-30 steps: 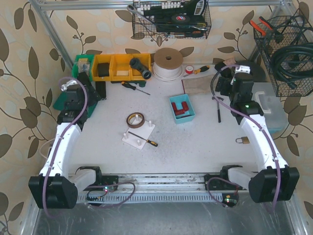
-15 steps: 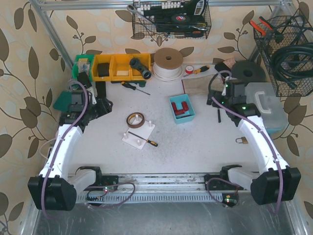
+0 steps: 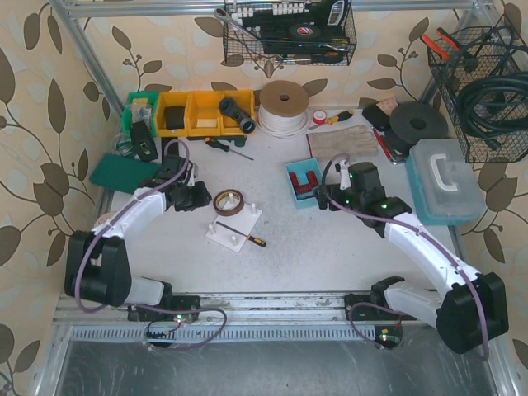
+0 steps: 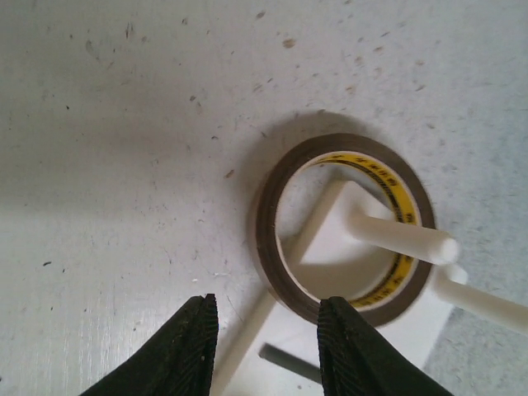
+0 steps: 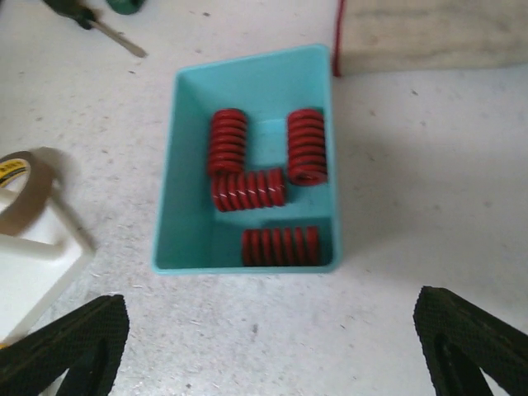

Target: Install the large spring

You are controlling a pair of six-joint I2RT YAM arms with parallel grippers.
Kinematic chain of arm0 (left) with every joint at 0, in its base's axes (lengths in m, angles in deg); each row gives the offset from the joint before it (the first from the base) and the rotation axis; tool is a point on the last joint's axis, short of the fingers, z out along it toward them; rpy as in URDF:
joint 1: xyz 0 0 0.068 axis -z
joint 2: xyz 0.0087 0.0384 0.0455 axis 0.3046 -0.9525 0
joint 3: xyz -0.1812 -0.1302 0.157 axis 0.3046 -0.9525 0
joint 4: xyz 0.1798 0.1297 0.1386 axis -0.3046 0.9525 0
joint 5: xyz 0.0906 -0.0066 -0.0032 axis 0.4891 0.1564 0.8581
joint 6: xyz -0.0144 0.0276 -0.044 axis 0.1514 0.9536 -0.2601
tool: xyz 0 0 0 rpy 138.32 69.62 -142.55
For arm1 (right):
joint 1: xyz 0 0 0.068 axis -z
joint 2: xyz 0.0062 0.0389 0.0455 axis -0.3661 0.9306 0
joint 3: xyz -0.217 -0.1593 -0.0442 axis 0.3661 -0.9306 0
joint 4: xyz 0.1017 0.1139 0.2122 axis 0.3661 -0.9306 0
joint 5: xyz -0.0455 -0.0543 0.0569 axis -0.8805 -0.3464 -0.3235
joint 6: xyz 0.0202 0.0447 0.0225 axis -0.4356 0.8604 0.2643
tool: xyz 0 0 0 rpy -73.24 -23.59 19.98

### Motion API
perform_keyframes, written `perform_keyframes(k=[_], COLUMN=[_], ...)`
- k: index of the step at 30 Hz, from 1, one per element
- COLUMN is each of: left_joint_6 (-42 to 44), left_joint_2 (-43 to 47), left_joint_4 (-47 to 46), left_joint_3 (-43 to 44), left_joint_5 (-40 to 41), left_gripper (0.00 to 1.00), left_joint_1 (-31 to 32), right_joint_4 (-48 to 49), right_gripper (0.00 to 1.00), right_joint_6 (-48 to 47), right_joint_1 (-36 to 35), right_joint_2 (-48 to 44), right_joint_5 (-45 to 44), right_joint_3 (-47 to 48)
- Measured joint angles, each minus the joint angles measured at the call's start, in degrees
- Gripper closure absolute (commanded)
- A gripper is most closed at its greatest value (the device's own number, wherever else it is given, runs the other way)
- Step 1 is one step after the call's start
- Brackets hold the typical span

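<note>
Tabletop (image 3: 330,247) update: both grippers are in from the sides now, right gripper (image 5: 268,330) wide open just short of the teal bin (image 5: 165,206) holding the red springs (image 5: 247,190), left gripper (image 4: 266,309) open left of it, so pick comes next.

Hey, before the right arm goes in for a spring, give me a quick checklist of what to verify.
1. Right gripper open and empty, facing the teal bin: ok.
2. Red springs lying uncovered in the bin: ok.
3. Which spring is the large one: cannot tell.
4. Peg board free for installing: not ok; the tape roll sits on one corner and a screwdriver lies across it.
5. Left gripper open and empty, at the tape roll: ok.
</note>
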Motion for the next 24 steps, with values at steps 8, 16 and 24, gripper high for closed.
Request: perform_keyframes(k=[8,16,24], left_joint_6=[1.97,2.99,3.21], left_joint_2=[-10.84,-15.58,-19.3], left_joint_4=[-2.12,-3.63,-3.82], left_joint_3=[2.1,5.11,6.62], left_joint_5=[-0.11,-0.61,-1.9], left_gripper=[0.59,0.6,0.64], left_joint_1=[0.0,0.0,0.0], right_joint_4=[7.98,12.33,13.68], right_gripper=[0.07,0.08,0.08], right_joint_6=[-2.05,-3.52,-3.98], right_joint_1=[-5.03,-9.4,-11.21], right_joint_2=[-1.55,-2.19,-2.54], right_joint_5=[0.5,-2.38,-5.14], right_joint_3=[-2.54,-4.39,-4.74])
